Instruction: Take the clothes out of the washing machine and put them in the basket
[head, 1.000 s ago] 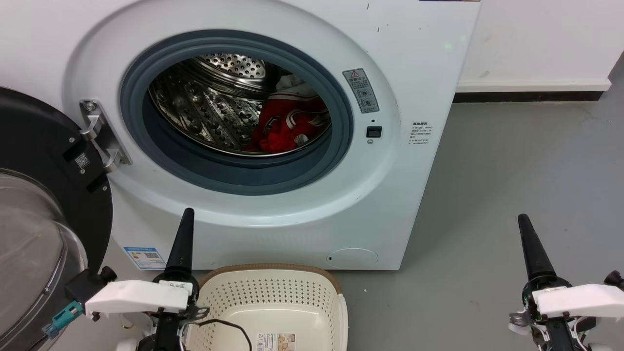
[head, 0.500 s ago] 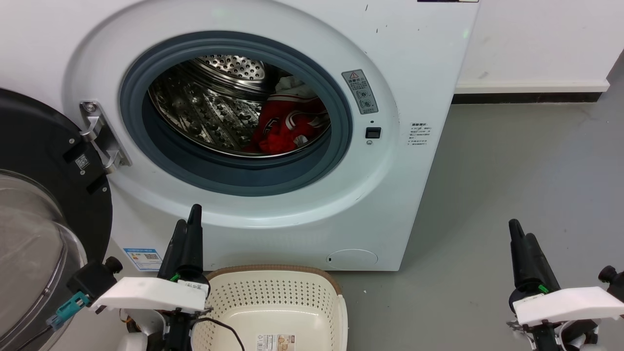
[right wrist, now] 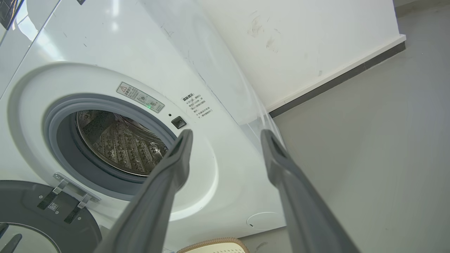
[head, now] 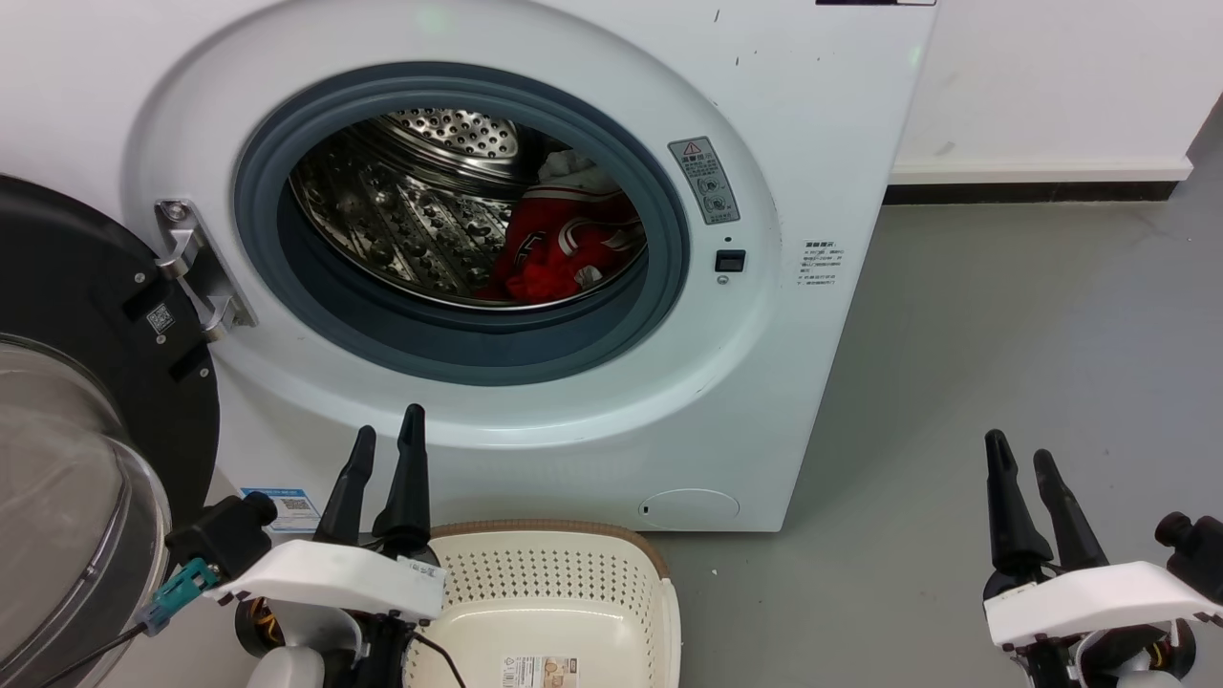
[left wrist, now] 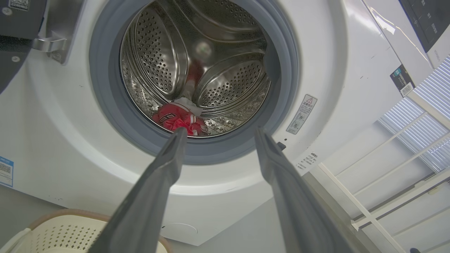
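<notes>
Head view, red clothes (head: 564, 253) in perforated drum (head: 401, 220), left pincer (head: 389, 421) spread, right pincer (head: 1018, 446) spread

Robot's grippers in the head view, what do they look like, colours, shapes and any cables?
The left gripper and right gripper each have two long, black, cone-like fingers that taper to rounded tips. Each is mounted on a white, wedge-shaped casing with a black knob beside it. A teal connector with a thin cable is fitted next to the left casing.
</notes>
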You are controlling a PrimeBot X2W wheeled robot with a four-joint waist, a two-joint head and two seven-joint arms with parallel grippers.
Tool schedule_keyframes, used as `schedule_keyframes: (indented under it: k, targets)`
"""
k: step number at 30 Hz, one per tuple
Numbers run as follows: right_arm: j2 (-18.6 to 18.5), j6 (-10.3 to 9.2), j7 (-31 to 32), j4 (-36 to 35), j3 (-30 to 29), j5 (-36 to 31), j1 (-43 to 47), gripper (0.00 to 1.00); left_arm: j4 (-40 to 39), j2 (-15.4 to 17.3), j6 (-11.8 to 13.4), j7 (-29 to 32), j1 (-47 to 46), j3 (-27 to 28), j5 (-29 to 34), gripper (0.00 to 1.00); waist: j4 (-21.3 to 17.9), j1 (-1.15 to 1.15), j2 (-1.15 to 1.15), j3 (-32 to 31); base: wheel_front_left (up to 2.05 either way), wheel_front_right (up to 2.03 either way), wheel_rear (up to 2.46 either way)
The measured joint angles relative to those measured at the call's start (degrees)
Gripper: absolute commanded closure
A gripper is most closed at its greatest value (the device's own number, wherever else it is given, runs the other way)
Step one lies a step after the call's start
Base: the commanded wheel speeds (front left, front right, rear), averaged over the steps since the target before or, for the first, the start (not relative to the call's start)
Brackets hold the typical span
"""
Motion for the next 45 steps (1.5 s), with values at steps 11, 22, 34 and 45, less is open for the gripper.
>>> schedule_keyframes:
  k: [11,22,34,45]
  targets:
    - [0.0,0.00,-1.6,-0.1,0.4,-7.8,0.1,0.00,0.7,0.0,0.3,-1.7,-0.3,-0.6,7.4,0.00,0.1,0.00,0.00,0.1,0.00,0.00,0.00]
    - [0.0,0.00,-3.3,0.1,0.7,-14.5,0.4,0.00,1.6,0.0,0.9,-3.3,-0.9,-1.1,13.1,0.00,0.1,0.00,0.00,0.2,0.00,0.00,0.00]
    - [0.0,0.01,-4.7,0.2,0.7,-20.9,0.8,0.00,2.6,0.0,1.3,-4.8,-1.1,-1.9,18.4,0.00,0.2,0.00,0.00,0.1,0.00,0.00,0.00]
    - [0.0,0.01,-6.0,0.3,0.8,-26.5,0.9,0.00,4.0,0.0,1.9,-6.1,-1.4,-2.7,22.6,0.00,0.0,0.00,0.00,0.0,0.00,0.00,0.00]
